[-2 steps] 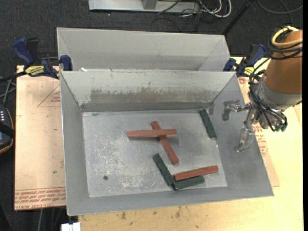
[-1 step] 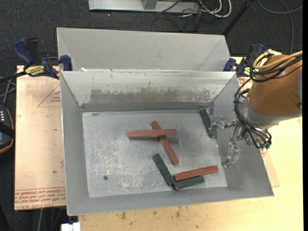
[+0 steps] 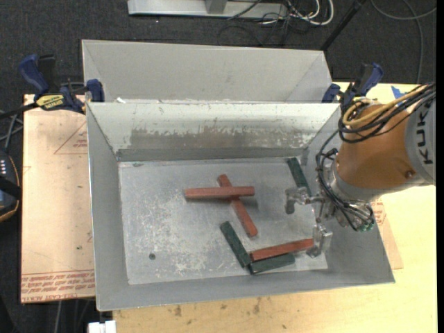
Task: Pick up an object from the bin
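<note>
My gripper (image 3: pixel 308 220) hangs at the right side of the bin, open, with one fingertip (image 3: pixel 294 202) up and one (image 3: pixel 320 241) down, and bare bin floor between them. The lower fingertip stands at the right end of a red-brown bar (image 3: pixel 281 250), which lies at the front right on top of a dark green bar (image 3: pixel 272 264). I cannot tell whether the fingertip touches it. A dark green bar (image 3: pixel 298 174) leans along the right wall just behind the gripper.
Two red-brown bars lie crossed in the middle of the bin, one level (image 3: pixel 218 193) and one slanting (image 3: pixel 241 214). Another dark green bar (image 3: pixel 234 243) slants from them toward the front. The arm's orange cover and cables hang over the right wall.
</note>
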Robot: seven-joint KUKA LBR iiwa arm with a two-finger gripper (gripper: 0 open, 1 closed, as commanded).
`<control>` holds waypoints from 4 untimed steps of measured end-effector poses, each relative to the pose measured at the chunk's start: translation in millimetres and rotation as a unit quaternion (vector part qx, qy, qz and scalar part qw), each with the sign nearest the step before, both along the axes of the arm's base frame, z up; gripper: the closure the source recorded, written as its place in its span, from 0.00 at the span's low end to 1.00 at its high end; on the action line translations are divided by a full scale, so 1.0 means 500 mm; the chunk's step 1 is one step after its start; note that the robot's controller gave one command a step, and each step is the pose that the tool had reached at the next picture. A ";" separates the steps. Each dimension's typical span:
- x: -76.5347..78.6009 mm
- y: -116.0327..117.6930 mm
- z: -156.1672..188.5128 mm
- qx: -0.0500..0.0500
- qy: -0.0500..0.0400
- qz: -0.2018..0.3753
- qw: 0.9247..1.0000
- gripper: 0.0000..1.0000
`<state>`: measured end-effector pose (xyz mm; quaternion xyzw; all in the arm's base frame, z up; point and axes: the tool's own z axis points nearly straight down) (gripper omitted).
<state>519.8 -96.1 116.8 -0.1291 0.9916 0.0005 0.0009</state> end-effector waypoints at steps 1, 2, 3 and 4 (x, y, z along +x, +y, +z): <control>-0.020 -0.029 -0.093 0.000 0.000 0.020 1.000 1.00; -0.020 -0.029 -0.093 0.000 0.000 0.020 1.000 1.00; 0.019 -0.049 0.165 0.000 -0.001 0.021 1.000 1.00; 0.019 -0.049 0.165 0.000 -0.001 0.021 1.000 1.00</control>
